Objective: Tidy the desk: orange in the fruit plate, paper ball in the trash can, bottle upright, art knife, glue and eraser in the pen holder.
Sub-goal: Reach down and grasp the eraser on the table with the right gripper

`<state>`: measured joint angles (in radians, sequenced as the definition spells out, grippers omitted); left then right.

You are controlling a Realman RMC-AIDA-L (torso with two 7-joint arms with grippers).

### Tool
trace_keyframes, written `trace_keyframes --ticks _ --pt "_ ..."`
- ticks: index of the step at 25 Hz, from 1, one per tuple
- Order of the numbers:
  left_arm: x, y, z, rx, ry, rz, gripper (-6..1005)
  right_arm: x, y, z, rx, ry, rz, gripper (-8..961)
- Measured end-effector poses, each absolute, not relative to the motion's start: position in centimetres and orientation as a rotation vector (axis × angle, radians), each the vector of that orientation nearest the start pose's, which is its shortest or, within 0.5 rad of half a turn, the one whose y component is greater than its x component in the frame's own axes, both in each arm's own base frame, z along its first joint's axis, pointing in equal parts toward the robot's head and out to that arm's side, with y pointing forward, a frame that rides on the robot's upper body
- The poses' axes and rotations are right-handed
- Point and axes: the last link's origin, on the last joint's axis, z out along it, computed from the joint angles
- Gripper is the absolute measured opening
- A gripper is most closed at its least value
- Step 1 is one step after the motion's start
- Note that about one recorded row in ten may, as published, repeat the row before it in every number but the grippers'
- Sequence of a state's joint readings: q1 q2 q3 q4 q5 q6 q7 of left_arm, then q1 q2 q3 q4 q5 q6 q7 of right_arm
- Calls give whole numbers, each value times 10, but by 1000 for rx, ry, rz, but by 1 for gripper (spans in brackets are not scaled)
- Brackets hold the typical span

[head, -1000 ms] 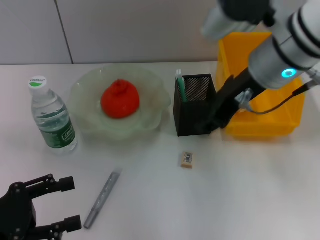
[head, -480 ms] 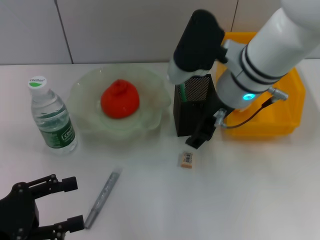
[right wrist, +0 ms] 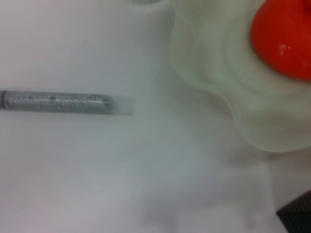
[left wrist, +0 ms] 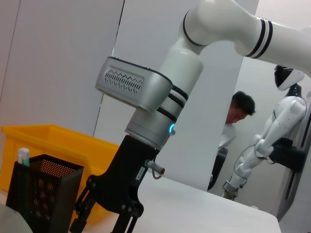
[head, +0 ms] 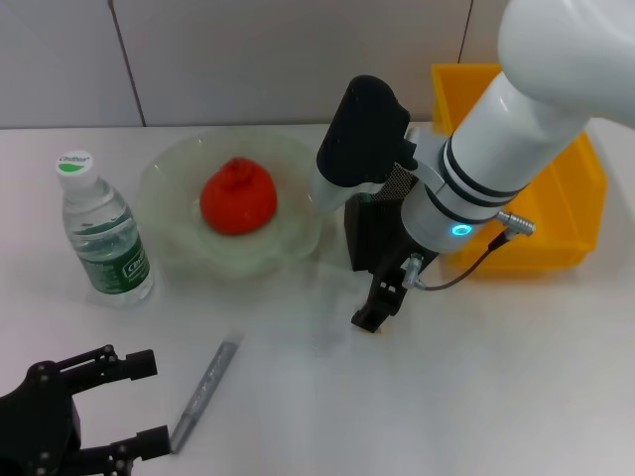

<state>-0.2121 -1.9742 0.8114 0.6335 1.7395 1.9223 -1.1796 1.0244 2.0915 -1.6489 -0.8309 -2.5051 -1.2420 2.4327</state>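
Black mesh pen holder (head: 375, 236): stood beside the fruit plate (head: 298, 233), largely hidden behind the right arm; a white-tipped green glue (left wrist: 22, 156) is seen standing in it.
Right gripper (head: 377, 305): lowered to the bench (head: 476, 377) just in front of the pen holder; its fingers are spread.
Eraser: not visible in any view; it is judged to lie under or between the right gripper's fingers.
Risk: the eraser is small and low, so it could be nudged aside or pinched at a corner and flipped away if the fingers are closed off-centre; the pen holder could also be knocked by the arm, so close behind.
Art knife (head: 203, 382): lying flat on the bench, well apart from the right gripper and near the left one.
Left gripper (head: 104, 407): parked at the near bench edge, fingers spread, nothing held.
Orange (head: 238, 195): resting in the fruit plate.
Bottle (head: 102, 233): upright, beside the plate.
Trash can (head: 556, 208): behind the right arm; its contents cannot be judged.
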Motion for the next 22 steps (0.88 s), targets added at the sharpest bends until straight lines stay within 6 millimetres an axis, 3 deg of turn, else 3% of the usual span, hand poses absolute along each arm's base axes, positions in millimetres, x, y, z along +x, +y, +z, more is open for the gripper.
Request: trace_keyframes --ticks 20,22 --pt "-310 218 41 -2742 -535 -1022 809 133 397 -98 -2775 468 -662 721" --pt "-310 218 41 -2741 -536 -1022 809 134 398 -99 -2773 471 -662 674"
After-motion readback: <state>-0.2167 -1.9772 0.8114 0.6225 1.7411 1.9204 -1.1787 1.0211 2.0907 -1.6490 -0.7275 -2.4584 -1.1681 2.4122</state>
